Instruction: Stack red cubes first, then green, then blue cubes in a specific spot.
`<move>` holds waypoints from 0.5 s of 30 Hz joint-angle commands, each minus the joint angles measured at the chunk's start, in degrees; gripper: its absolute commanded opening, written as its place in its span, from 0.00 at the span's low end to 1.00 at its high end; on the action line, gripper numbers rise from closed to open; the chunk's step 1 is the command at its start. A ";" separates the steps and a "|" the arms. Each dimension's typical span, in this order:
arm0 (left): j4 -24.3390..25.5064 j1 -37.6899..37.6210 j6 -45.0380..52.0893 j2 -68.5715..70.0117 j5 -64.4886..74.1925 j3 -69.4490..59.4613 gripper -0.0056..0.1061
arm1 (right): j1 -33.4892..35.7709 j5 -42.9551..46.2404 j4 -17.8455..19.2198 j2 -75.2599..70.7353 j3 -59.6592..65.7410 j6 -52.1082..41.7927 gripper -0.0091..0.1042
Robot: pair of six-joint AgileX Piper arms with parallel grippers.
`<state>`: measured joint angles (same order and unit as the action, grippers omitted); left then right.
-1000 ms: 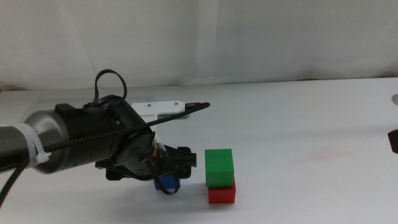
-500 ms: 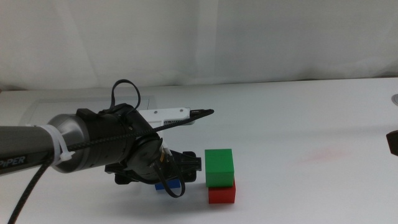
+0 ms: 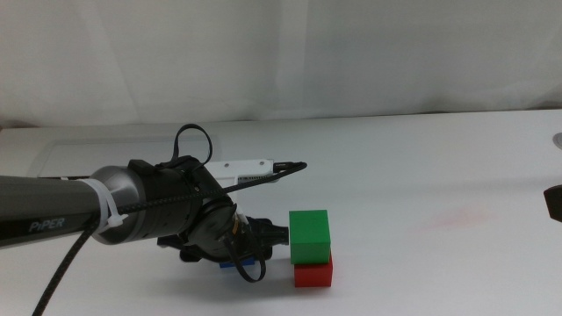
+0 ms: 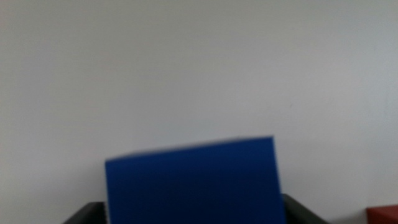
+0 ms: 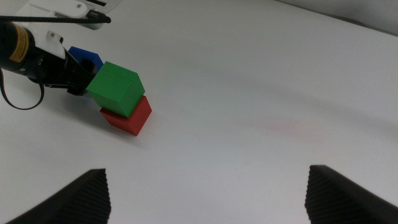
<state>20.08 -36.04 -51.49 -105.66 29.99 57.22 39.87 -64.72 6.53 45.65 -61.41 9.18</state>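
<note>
The green cube already sat on the red cube on the white table, so only the top layer was left. The left gripper was low just left of that stack, jaws closing on the blue cube. The right gripper waited at the right with jaws apart.
</note>
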 commanded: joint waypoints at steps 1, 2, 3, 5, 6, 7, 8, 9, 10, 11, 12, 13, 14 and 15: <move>2.02 0.10 -0.87 -0.02 -1.95 0.34 0.60 | -0.40 0.28 -0.04 -0.10 0.26 -0.07 0.82; 2.81 0.10 -1.44 -0.02 -2.35 0.34 0.58 | -0.40 0.28 -0.04 -0.10 0.26 -0.07 0.82; 4.22 0.10 -2.55 -0.02 -2.45 0.34 0.55 | -0.40 0.28 -0.04 -0.10 0.26 -0.07 0.82; 6.76 0.10 -4.63 -0.02 -2.49 0.34 0.49 | -0.40 0.28 -0.04 -0.10 0.26 -0.07 0.82; 7.22 0.10 -5.27 -0.02 -2.38 0.34 0.45 | -0.40 0.28 -0.04 -0.10 0.26 -0.07 0.82; 7.61 0.10 -5.73 -0.02 -2.30 0.34 0.43 | -0.40 0.28 -0.04 -0.10 0.26 -0.07 0.82; 7.60 0.10 -5.82 -0.02 -2.30 0.34 0.39 | -0.40 0.28 -0.04 -0.10 0.26 -0.07 0.82; 7.60 0.10 -5.98 -0.02 -2.30 0.34 0.33 | -0.40 0.28 -0.04 -0.10 0.26 -0.07 0.82; 7.60 0.10 -6.10 -0.02 -2.16 0.34 0.28 | -0.40 0.28 -0.04 -0.10 0.26 -0.07 0.82; 7.60 0.10 -6.11 -0.02 -1.98 0.34 0.22 | -0.40 0.28 -0.04 -0.10 0.26 -0.07 0.82; 7.60 0.10 -6.11 0.19 -1.46 0.34 0.08 | -0.40 0.28 -0.04 -0.10 0.26 -0.07 0.82; 7.60 0.10 -6.11 0.83 -0.69 0.34 0.03 | -0.40 0.28 -0.04 -0.10 0.26 -0.07 0.82; 7.60 0.10 -6.11 1.38 -0.30 0.34 0.03 | -0.40 0.28 -0.04 -0.10 0.26 -0.07 0.82; 7.60 0.10 -6.11 2.22 0.25 0.45 0.03 | -0.40 0.28 -0.04 -0.10 0.26 -0.07 0.82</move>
<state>27.32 -36.04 -56.89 -105.00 29.39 57.22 39.87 -64.72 6.51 45.65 -61.41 9.18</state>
